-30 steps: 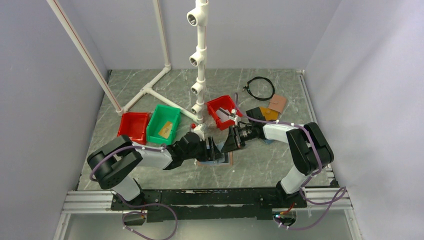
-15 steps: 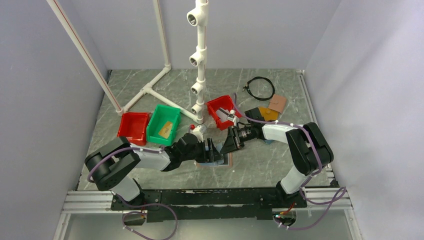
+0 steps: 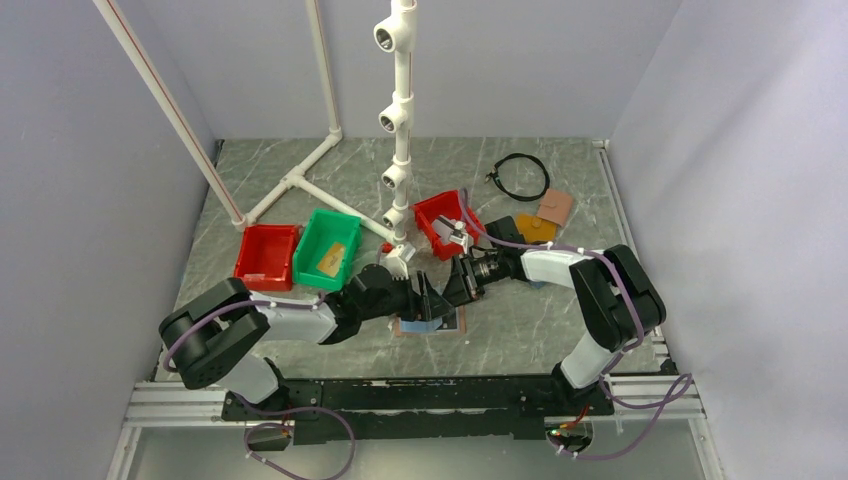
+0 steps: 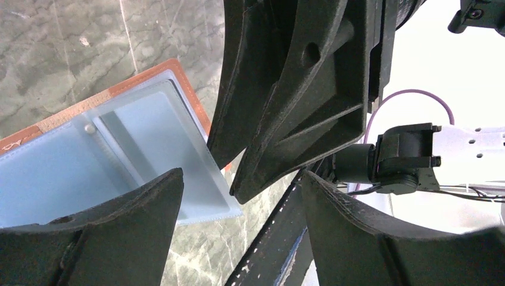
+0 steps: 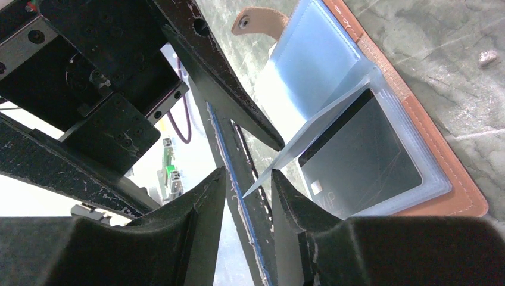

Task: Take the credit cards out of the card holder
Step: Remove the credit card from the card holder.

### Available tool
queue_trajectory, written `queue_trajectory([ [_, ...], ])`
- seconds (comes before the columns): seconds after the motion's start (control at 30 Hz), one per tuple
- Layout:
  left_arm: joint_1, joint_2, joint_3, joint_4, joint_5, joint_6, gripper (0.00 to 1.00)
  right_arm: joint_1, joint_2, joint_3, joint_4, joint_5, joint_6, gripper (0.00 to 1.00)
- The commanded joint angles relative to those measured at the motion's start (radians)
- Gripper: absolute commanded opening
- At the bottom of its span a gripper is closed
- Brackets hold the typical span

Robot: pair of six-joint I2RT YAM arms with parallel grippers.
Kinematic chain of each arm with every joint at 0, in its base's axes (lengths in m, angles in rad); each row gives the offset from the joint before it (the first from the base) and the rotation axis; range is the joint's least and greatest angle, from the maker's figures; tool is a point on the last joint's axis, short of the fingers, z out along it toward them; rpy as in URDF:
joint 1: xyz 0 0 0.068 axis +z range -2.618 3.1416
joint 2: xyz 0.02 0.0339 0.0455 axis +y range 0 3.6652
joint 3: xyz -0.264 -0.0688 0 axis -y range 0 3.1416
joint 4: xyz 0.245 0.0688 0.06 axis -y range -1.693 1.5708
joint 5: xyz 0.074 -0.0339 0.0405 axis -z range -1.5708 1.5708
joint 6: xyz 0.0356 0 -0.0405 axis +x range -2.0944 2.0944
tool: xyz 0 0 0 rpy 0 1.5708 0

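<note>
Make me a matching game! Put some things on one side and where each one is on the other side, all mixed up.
Things:
1. green bin
2. dark card
3. black cable
4. card holder

Places:
A. lying open on the table
B. tucked in a clear sleeve
C. far back on the right
D. has a tan card inside

Pairs: 1-D, 2-B, 3-C, 4-A

No text, label or number can be read anywhere. The dark card (image 5: 357,161) in the card holder (image 5: 440,185) bears faint marks, too blurred to read.
</note>
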Motion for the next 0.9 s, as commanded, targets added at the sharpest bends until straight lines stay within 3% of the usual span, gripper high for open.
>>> queue_trajectory([
  [0.0, -0.004, -0.015, 0.036, -0.015, -0.009, -0.006, 0.77, 0.002, -0.011, 0.027, 0.031, -0.013, 0.0, 0.37],
  [0.5, -0.005, -0.044, 0.113, -0.319, -0.112, 0.014, 0.63, 0.002, -0.008, 0.03, 0.027, -0.013, -0.001, 0.38],
  [0.7, -0.005, -0.046, 0.125, -0.359, -0.121, 0.027, 0.63, 0.004, -0.007, 0.029, 0.032, -0.029, 0.001, 0.39],
  [0.87, -0.005, -0.039, 0.124, -0.331, -0.102, 0.032, 0.65, 0.014, -0.003, 0.033, 0.033, -0.084, 0.011, 0.33],
])
